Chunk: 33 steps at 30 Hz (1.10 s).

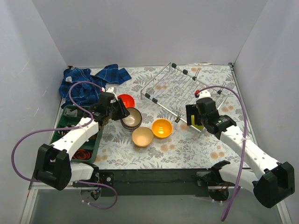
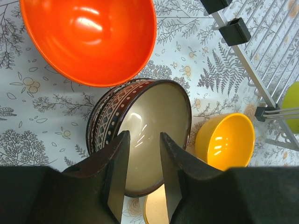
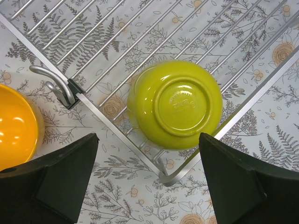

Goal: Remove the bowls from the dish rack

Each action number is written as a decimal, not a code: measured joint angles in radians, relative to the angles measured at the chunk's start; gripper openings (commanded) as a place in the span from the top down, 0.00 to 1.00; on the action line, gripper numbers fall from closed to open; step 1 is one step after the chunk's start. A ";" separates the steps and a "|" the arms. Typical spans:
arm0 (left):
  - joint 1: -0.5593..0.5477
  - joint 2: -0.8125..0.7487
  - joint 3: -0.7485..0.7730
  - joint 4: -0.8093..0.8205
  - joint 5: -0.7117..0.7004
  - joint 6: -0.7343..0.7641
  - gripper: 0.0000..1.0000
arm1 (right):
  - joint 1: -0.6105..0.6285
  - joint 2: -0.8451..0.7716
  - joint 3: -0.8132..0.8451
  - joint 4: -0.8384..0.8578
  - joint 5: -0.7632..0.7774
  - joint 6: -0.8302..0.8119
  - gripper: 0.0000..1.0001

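**Markings.** A stamp is moulded inside the foot ring of the lime green bowl (image 3: pixel 175 105). It shows only in the right wrist view, and its letters are too small to read.

**Right jaws.** They are spread wide and hold nothing. The lime green bowl lies upside down on the wires at a corner of the dish rack (image 1: pixel 180 86). It sits between the two fingers (image 3: pixel 51 179), just beyond their tips, and touches neither. The yellow-orange bowl (image 3: pixel 14 126) stands on the table (image 3: pixel 261 140), off the rack and to the left of these jaws.

**Left jaws.** The fingers (image 2: pixel 117 177) stand a narrow gap apart, and nothing is seen pinched between them. The white-brown patterned bowl (image 2: pixel 140 116) sits tilted directly under the tips, and its pale inside shows through the gap. I cannot tell whether a finger touches its rim. A red-orange bowl (image 2: pixel 88 42) lies further beyond the tips, with the yellow-orange bowl to their right.

**Differences between views.**
- The left wrist view alone shows the pattern on the patterned bowl's wall.
- The top view shows the whole beige bowl (image 1: pixel 142 136), just beside the yellow-orange one. The left wrist view catches only a sliver of it under the fingers.
- The top view also shows a blue cloth (image 1: pixel 91 81) on the far side of the left jaws and a green tray under the left arm. Neither appears in the wrist views.
- In the top view the right arm hides all but a sliver of the lime green bowl.
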 measured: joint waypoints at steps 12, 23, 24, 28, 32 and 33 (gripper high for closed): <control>0.000 -0.050 0.042 -0.058 0.032 0.000 0.56 | -0.048 0.055 -0.013 -0.002 -0.008 0.005 0.07; 0.001 -0.396 0.075 -0.169 -0.059 -0.011 0.18 | -0.087 0.043 -0.046 0.018 -0.028 0.022 0.12; 0.001 -0.429 0.072 -0.177 -0.074 -0.012 0.15 | -0.093 0.044 -0.051 0.025 -0.031 0.022 0.13; 0.001 -0.542 0.026 -0.202 -0.120 -0.018 0.07 | -0.106 0.049 -0.062 0.050 -0.043 0.028 0.17; 0.001 -0.596 -0.018 -0.227 -0.142 -0.020 0.06 | -0.116 0.071 -0.063 0.079 -0.045 0.029 0.23; 0.001 -0.599 -0.026 -0.229 -0.146 -0.021 0.06 | -0.119 0.076 -0.063 0.087 -0.044 0.028 0.25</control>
